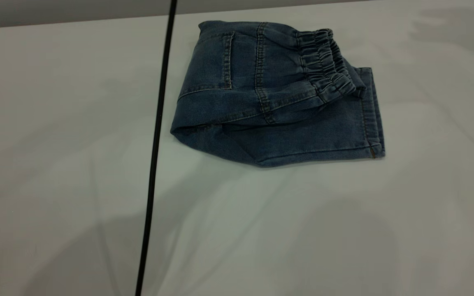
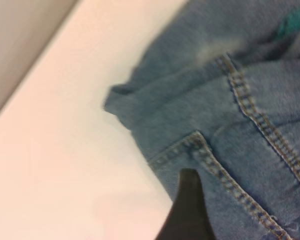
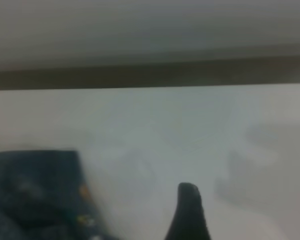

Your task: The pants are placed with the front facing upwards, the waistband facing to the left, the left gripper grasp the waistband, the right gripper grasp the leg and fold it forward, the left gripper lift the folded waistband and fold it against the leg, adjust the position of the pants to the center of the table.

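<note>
Currently the pants [image 1: 274, 98] are seen folded into a compact bundle toward the far side of the table [image 1: 56, 164], right of a black cable [image 1: 156, 135] hanging across the exterior view. The waistband [image 1: 325, 61] is laid on top at the bundle's right, the patch pocket [image 1: 214, 61] facing up at its left, leg hems beyond the waistband at the right edge.

Neither gripper is caught in the exterior view. One finger of the left gripper [image 2: 187, 210] is seen in its wrist view, directly over the denim's stitched pocket corner; contact can't be confirmed, opening can't be told. One finger of the right gripper [image 3: 187, 212] is seen over bare table, beside the pants' edge [image 3: 35, 195]; nothing is held, opening can't be told.
</note>
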`<state>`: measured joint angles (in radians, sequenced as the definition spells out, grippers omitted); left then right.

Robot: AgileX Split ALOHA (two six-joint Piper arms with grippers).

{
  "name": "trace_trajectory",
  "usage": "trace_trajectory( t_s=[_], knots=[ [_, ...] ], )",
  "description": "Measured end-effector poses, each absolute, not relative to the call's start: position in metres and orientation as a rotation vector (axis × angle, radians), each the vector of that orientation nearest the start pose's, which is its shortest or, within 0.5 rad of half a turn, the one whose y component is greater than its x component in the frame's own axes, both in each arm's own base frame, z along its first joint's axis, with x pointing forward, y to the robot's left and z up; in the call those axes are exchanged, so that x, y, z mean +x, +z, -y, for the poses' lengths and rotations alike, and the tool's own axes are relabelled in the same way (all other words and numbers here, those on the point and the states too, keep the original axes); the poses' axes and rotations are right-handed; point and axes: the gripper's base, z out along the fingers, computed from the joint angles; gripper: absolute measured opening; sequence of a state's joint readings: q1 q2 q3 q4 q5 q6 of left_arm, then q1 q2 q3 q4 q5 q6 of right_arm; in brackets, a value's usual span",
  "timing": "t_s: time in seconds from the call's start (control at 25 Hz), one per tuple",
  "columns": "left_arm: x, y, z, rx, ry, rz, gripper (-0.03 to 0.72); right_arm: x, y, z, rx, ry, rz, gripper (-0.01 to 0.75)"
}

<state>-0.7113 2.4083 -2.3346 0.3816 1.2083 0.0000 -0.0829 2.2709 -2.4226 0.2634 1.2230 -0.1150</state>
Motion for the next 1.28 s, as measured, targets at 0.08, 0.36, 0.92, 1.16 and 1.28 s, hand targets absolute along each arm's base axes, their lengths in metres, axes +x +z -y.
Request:
trace_trajectory(
  t_s=[0.08,0.36,0.92,1.16,1.28],
  knots=[
    [0.415,0.255,0.316,0.959,0.264,-2.403,0.54,0.491,0.335,0.014,-0.031,0.282,-2.509,0.472],
    [0.394,0.355,0.298,0.802,0.134,-2.239,0.54,0.444,0.393,0.001,-0.058,0.311,-2.437,0.471],
    [0.302,0.504,0.233,0.695,-0.138,-2.0,0.54,0.301,0.486,-0.016,-0.097,0.424,-2.258,0.47],
    [0.246,0.526,0.19,0.707,-0.191,-2.008,0.54,0.242,0.49,-0.025,-0.138,0.493,-2.227,0.47],
    [0.21,0.53,0.16,0.709,-0.201,-2.009,0.54,0.217,0.484,-0.031,-0.168,0.54,-2.218,0.47]
  ],
)
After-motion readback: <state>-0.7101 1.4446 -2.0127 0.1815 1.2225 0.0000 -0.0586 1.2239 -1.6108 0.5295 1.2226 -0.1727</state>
